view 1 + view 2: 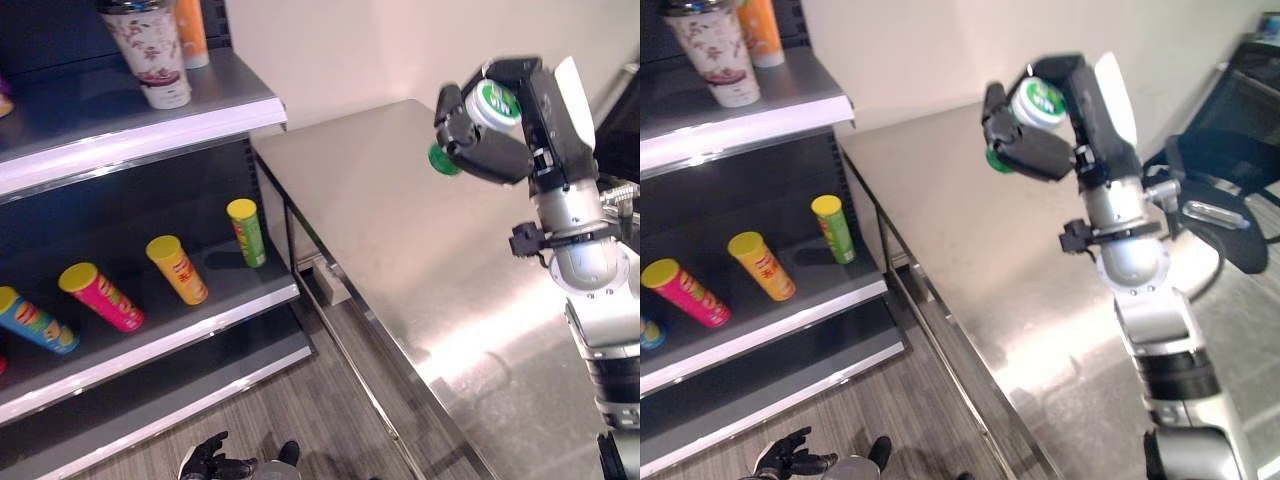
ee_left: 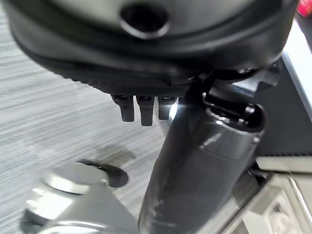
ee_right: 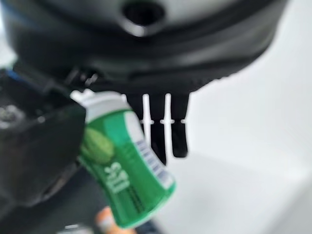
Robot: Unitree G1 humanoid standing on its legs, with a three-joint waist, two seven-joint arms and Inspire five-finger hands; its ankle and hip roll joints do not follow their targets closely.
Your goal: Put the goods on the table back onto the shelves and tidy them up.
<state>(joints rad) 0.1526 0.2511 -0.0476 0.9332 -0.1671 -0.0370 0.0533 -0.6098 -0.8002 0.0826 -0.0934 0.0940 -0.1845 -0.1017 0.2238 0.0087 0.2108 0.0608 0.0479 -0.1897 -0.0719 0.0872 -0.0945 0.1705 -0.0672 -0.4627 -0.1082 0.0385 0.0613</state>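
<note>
Left eye view: right hand [image 1: 520, 125], upper right of frame, clasps green can [image 1: 478, 118] above steel table [image 1: 400, 230]. Left hand [image 1: 205, 460], bottom edge, fingers loosely spread.

Right hand [image 1: 510, 130] raised, fingers curled

Our right arm [image 1: 1128, 262]: silver-grey segments w/ black bands & a rounded ball-like joint. Right hand [image 1: 520, 120]: dark, blocky, white cover on back. Left hand [image 1: 215, 462]: dark too, slim fingers.
</note>
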